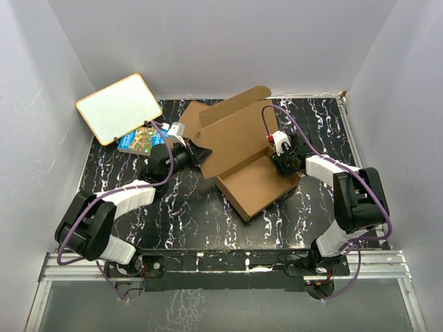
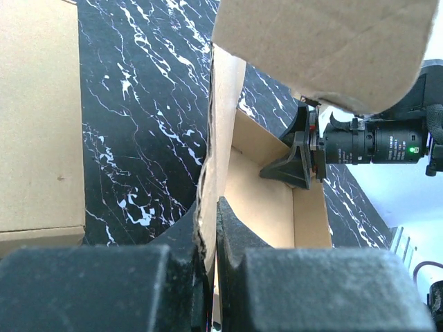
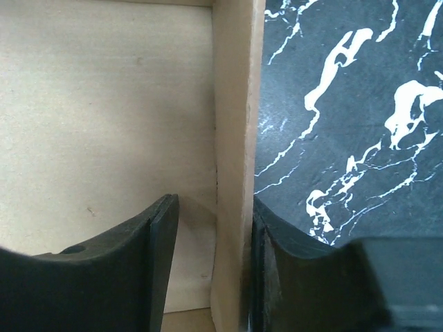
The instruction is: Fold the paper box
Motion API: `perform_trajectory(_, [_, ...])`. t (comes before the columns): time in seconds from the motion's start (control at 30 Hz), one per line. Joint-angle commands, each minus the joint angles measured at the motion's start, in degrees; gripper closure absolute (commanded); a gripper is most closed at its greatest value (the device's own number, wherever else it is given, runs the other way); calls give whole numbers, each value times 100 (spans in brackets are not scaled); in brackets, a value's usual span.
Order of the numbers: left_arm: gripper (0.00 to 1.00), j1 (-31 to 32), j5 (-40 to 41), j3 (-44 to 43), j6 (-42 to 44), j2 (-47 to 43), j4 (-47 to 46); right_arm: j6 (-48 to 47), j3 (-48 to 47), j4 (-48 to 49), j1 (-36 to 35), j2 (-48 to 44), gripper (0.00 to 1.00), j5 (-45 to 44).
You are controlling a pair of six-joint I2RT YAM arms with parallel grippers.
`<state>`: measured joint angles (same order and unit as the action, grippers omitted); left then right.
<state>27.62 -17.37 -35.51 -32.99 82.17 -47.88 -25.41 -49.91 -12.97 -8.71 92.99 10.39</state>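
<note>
Mid-fold: left end effector point(image 2: 211, 207) clamps box point(image 1: 256, 183) flap point(image 2: 228, 104); right end effector point(image 3: 214, 207), jaws apart, straddles side wall point(image 3: 232, 104). Next we'd swing flap over, tuck it.

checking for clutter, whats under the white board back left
A colourful book pokes out from under the white board; the rest of it is covered.

plain brown paper box point(image 1: 235, 135); black table point(image 1: 194, 214), white marble veining; white board point(image 1: 119, 107), orange rim; blue-green book point(image 1: 140, 140) cover

Left tool point(image 2: 210, 216) clamped on paper box point(image 2: 259, 200) wall; right tool point(image 2: 301, 146) at opp. side.
</note>
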Motion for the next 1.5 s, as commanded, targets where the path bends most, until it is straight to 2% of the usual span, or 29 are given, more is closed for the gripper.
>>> perform_trajectory(0.0, [100,59,-230,-67,150,-304,-58,41,-32,13,72,-349,54,621])
perform_trajectory(0.2, [100,65,-294,-111,232,-307,-20,89,25,196,151,-373,53,435])
perform_trajectory(0.27, [100,65,-332,-122,233,-293,-37,76,10,243,155,-238,60,238])
perform_trajectory(0.43, [100,57,-364,-132,271,-293,-46,54,-10,284,148,-27,87,-163])
perform_trajectory(0.5, [100,62,-372,-143,311,-294,-47,63,0,295,145,-39,91,-235])
perform_trajectory(0.63, [100,62,-382,-166,439,-297,-39,67,-3,268,155,-68,92,-229])
perform_trajectory(0.67, [100,60,-386,-164,495,-300,-19,58,-28,224,154,-106,91,-151])
perform_trajectory(0.7, [100,56,-398,-167,568,-306,-1,54,-73,147,194,-172,85,7])
perform_trajectory(0.8, [100,59,-405,-221,903,-335,168,139,-243,-234,540,-659,49,1104])
perform_trajectory(0.87, [100,60,-471,-287,1128,-325,259,92,-204,-405,766,-1071,35,1851])
perform_trajectory(0.93, [100,53,-605,-333,1390,-291,243,1,-149,-510,1073,-1421,27,2503])
perform_trajectory(1.03, [100,43,-879,-401,1748,-224,161,26,-91,-568,1518,-1752,25,3645])
perform_trajectory(1.17, [100,-3,-1057,-551,2149,-99,189,108,-57,-608,1912,-2015,25,4552])
perform_trajectory(1.3, [100,-139,-1344,-868,2209,317,254,288,69,-424,2060,-2176,25,4774])
perform_trajectory(1.47, [97,-423,-1975,-1458,1641,1260,-121,382,90,-376,2092,-2162,26,4785])
